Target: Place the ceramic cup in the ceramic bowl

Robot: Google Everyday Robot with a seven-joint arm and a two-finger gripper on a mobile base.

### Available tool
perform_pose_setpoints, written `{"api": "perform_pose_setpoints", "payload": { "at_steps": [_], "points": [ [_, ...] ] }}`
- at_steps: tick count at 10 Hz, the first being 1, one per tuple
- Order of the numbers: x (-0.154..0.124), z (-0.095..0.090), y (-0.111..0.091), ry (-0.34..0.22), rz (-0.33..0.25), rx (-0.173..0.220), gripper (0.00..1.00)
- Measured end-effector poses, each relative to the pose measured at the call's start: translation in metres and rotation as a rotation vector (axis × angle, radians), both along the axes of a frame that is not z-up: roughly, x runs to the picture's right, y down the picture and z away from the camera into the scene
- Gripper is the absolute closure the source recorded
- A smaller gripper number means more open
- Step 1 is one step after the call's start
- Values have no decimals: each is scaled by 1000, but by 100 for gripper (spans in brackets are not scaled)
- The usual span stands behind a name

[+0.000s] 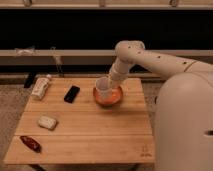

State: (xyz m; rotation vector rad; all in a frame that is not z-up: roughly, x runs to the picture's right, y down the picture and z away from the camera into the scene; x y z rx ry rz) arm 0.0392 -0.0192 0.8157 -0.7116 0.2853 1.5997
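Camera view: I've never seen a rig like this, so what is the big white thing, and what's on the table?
The white shape is a robot arm seen from one camera looking down at a wooden table. Its gripper is at the arm's tip, above the ceramic bowl, the orange-red dish. The ceramic cup is at the gripper, over the bowl; whether it already rests inside is unclear. Also on the table: a black phone-like slab, a white bottle lying down, a pale block and a small red item.
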Motion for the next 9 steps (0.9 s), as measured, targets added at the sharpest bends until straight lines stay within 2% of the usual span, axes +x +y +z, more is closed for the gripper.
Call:
{"api": "perform_pose_setpoints", "payload": {
  "at_steps": [1, 3, 6, 9],
  "points": [
    [-2, 10, 0, 2, 4, -4, 87],
    [-4, 42, 1, 16, 18, -19, 65],
    [2, 73, 2, 41, 47, -53, 38],
    [7, 83, 1, 49, 69, -64, 37]
  ]
}}
